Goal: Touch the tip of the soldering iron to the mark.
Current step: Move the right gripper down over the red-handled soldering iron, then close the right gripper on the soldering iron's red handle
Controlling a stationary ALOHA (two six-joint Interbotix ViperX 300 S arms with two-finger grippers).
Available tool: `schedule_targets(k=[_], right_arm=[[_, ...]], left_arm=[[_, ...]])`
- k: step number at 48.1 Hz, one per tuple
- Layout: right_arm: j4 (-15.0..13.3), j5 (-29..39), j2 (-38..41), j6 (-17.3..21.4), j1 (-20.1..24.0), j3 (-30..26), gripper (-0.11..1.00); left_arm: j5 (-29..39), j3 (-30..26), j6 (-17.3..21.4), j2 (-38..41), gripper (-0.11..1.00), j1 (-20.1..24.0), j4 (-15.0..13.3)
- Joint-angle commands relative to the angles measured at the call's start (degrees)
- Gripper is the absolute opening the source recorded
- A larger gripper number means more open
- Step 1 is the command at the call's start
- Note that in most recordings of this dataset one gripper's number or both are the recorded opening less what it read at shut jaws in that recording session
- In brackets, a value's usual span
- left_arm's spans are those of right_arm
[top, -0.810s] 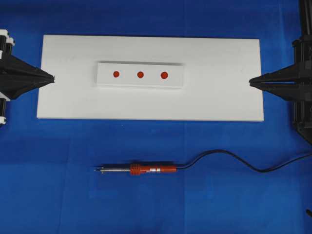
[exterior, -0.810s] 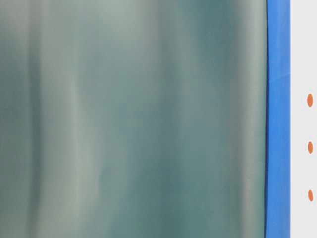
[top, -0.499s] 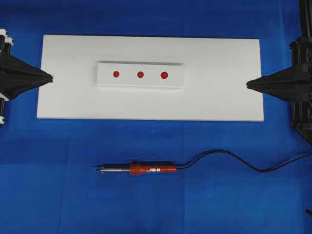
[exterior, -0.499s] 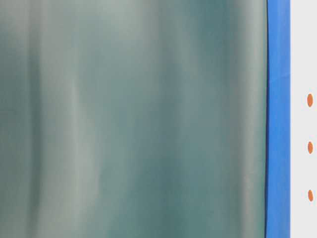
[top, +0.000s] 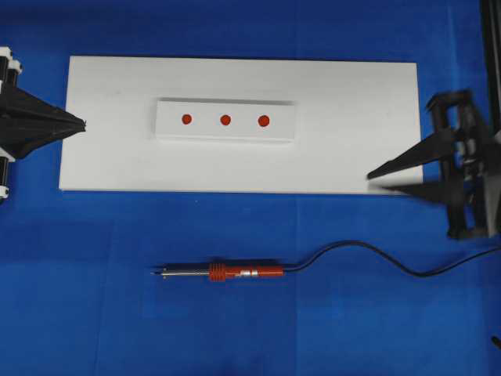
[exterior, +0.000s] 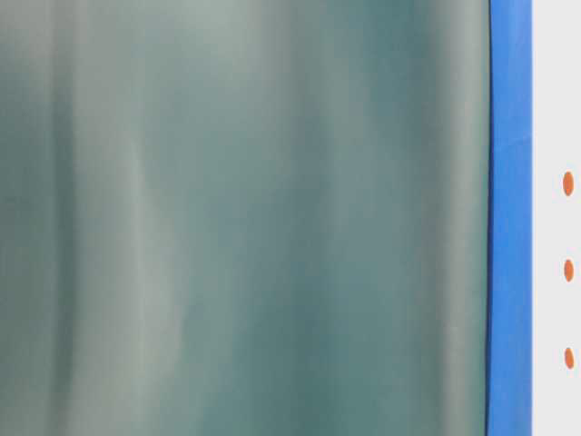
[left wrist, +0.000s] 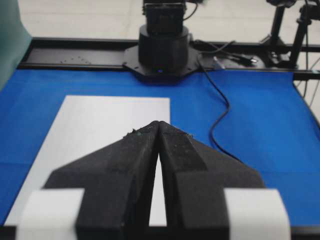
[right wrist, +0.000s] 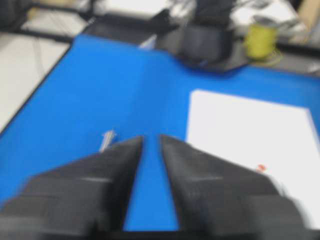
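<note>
The soldering iron (top: 235,272) lies flat on the blue mat in front of the white board (top: 352,94). Its red-orange handle is to the right, its silver tip (top: 156,273) points left, and its black cord (top: 368,251) runs off right. Three red marks (top: 225,120) sit in a row on a raised white strip on the board. My left gripper (top: 81,124) is shut and empty at the board's left edge (left wrist: 158,122). My right gripper (top: 374,180) is open and empty over the board's front right corner, far from the iron. In the right wrist view (right wrist: 151,137) the iron's tip (right wrist: 106,140) shows just left of the jaws.
The table-level view is mostly filled by a blurred grey-green surface (exterior: 245,218), with three orange marks (exterior: 568,269) at its right edge. The right arm's base (left wrist: 162,45) stands at the far end of the mat, with a black cable (left wrist: 220,115) trailing from it.
My right gripper has swung from the board's right edge toward the front and left, tilted, and its jaws have parted. The left gripper and the soldering iron have not moved.
</note>
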Motion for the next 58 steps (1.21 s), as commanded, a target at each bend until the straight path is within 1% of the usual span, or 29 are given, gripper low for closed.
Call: schedule_targets(k=[1,2,3,8,10,11,12,15,24,29,34,35,43,58], right_arm=[[0.3,-2.0,3.1,1.2,1.0,-2.2,0.31],[0.3,-2.7,4.0,1.6,1.1,-2.3,0.37],[0.3,-3.7,5.3,2.1,1.5,-2.4,0.45],[0.3,-6.5,10.2,3.4,2.5,-3.2,0.75],[0.6,-7.6,12.3,3.9,2.7,-3.6,0.85],[0.8,-8.2,13.4,4.0,3.0,-3.8,0.89],[1.4,-9.1,15.3,4.2,3.3,-4.2,0.9],[2.9,-11.4,19.1,4.2,4.0,-5.0,0.87],[6.3,-17.9,31.2,4.2,6.3,-9.3,0.89],[7.8,-19.5,37.1,4.2,7.6,-12.6,0.89],[10.0,-20.0,42.3,4.1,8.4,-15.6,0.89],[10.9,-20.0,43.8,4.1,8.6,-16.3,0.89],[15.8,-22.1,51.2,3.8,9.3,-18.5,0.89],[20.7,-25.3,60.8,3.7,11.5,-21.2,0.89]], left_arm=[[-0.5,-0.5,-0.1,0.3,0.02,0.2,0.0],[-0.5,-0.5,-0.1,0.2,0.02,0.2,0.0],[-0.6,-0.5,-0.1,0.3,0.02,0.2,0.0],[-0.7,-0.5,0.0,0.3,0.02,0.2,0.0],[-0.8,-0.4,-0.1,0.3,0.02,0.3,0.0],[-0.8,-0.4,-0.1,0.2,0.02,0.3,0.0],[-0.8,-0.4,-0.1,0.2,0.02,0.3,0.0],[-0.8,-0.4,-0.1,0.3,0.02,0.4,0.0],[-0.9,-0.2,0.0,0.0,0.02,0.4,0.0],[-0.9,0.1,0.3,-0.4,0.02,0.4,0.0],[-0.9,0.4,0.3,-1.0,0.02,0.4,0.0],[-0.9,0.4,0.3,-1.1,0.02,0.5,0.0],[-0.9,1.1,0.3,-1.8,0.02,0.4,0.0],[-0.9,2.2,0.3,-1.8,0.02,0.8,0.0]])
